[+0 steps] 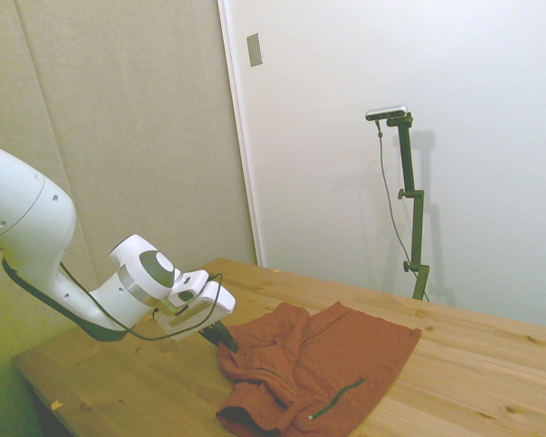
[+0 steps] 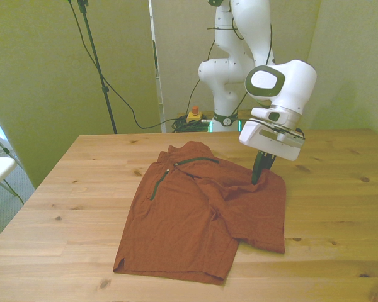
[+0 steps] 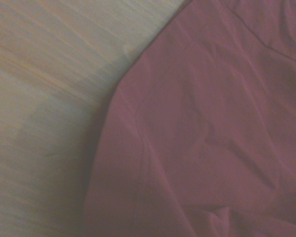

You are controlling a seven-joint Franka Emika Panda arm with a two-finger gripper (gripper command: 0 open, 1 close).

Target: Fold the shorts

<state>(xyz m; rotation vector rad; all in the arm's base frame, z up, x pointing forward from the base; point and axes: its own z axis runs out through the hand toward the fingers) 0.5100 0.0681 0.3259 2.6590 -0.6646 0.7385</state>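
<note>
One pair of rust-orange soft fabric shorts lies wrinkled and partly folded mid-way across the pale wooden plank surface.
One white arm's dark-fingered tool meets the cloth at its edge toward the front view's right; whether it grips, I cannot tell. Two dark green zippers show. No writing is legible. Bare wood surrounds the shorts.

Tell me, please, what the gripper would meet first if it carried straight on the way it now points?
Most likely the shorts: the gripper points down at their edge, seemingly already at the fabric, though contact is unclear.
</note>
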